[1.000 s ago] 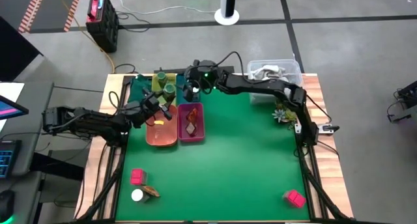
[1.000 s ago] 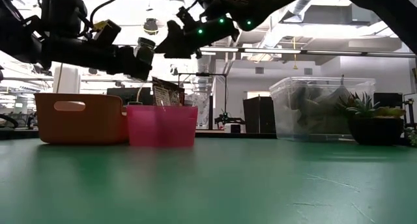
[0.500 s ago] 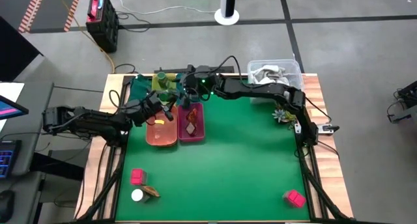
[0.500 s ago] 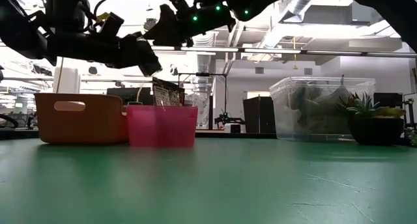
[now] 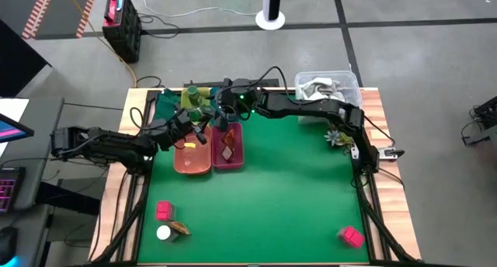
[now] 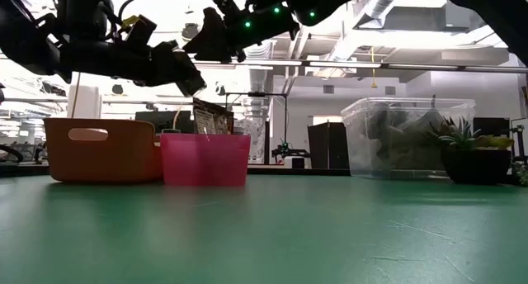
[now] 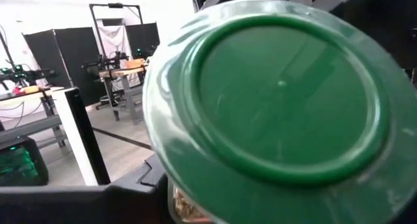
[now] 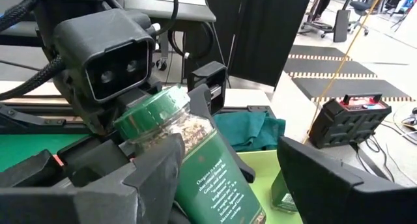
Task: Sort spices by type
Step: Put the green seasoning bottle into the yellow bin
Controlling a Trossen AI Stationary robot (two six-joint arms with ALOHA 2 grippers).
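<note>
A green-lidded spice jar (image 8: 195, 152) with a green label hangs in the air over the far-left trays, with my left gripper (image 5: 192, 123) shut on it. Its lid (image 7: 280, 94) fills the left wrist view. My right gripper (image 8: 231, 146) is open, with one finger on either side of the jar's lower part. A gap shows at one finger. On the near table lie a pink block (image 5: 164, 211), a white-capped jar (image 5: 163, 233) beside a brown leaf-like piece (image 5: 180, 229), and another pink block (image 5: 350, 236). Another leaf-like piece (image 5: 227, 147) stands in the pink tray (image 5: 237, 162). My left gripper pinches the jar's upper part just under the lid (image 8: 189, 123) between its two fingers. The jar lies along the fingers, with its lid end toward the wrist and its bottom end slanting toward my right gripper. It is lifted clear above the trays.
An orange tray (image 5: 180, 164) stands beside the pink tray, and a lime tray (image 5: 186, 100) and a dark green cloth (image 5: 165, 104) behind them. A clear tub (image 5: 326, 86) and a small plant (image 5: 335, 135) sit at the far right. The middle of the green mat is free.
My right gripper has gone toward the table's left edge, up to my left gripper, until its open fingers stand around the held jar. It then kept still. The jar's pale end, seen earlier in the low view, is now hidden behind my left gripper.
</note>
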